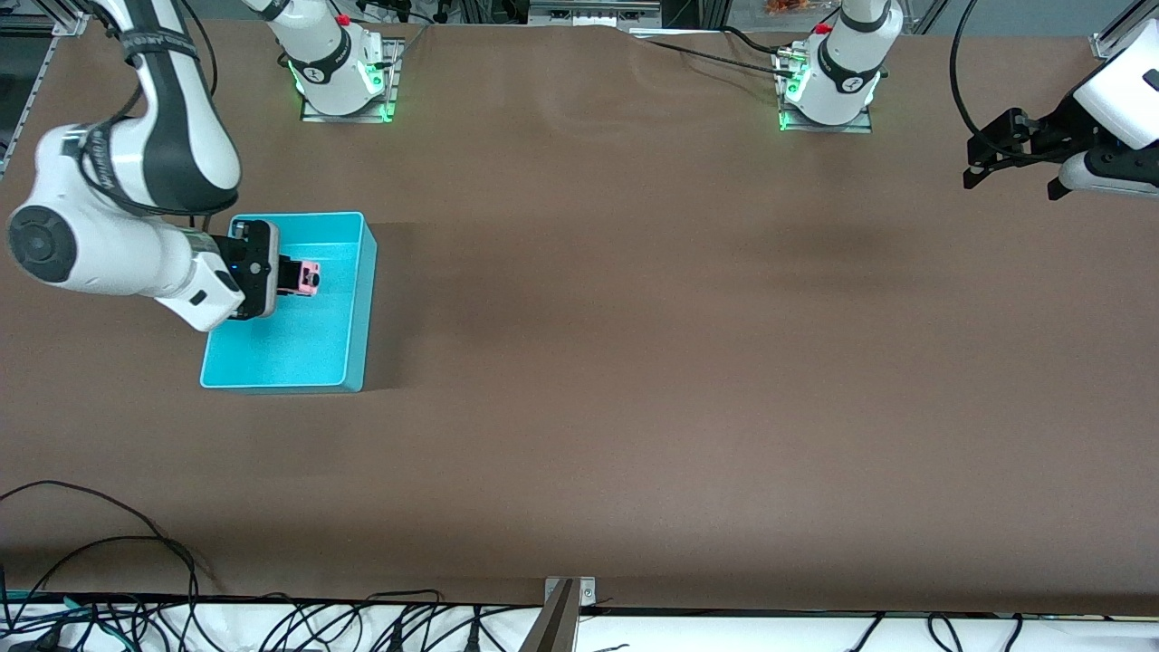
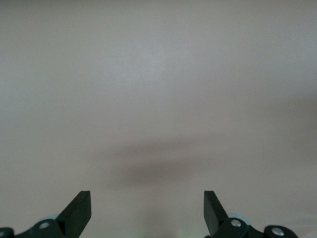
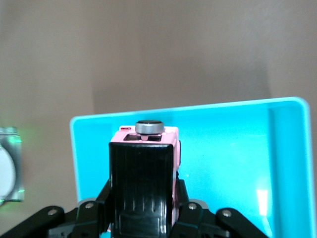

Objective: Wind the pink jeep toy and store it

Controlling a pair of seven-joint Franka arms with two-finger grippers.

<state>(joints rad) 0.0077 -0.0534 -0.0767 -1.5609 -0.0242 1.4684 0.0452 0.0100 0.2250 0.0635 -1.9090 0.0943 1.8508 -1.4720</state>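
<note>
The pink jeep toy is a tiny boxy pink car with a black roof panel. My right gripper is shut on it and holds it in the air over the turquoise bin. In the right wrist view the jeep fills the space between the fingers, with the bin's floor under it. My left gripper hangs open and empty over the bare table at the left arm's end. Its two fingertips stand wide apart with nothing between them.
The turquoise bin stands at the right arm's end of the brown table. The two arm bases stand along the table's back edge. Cables trail along the edge nearest the front camera.
</note>
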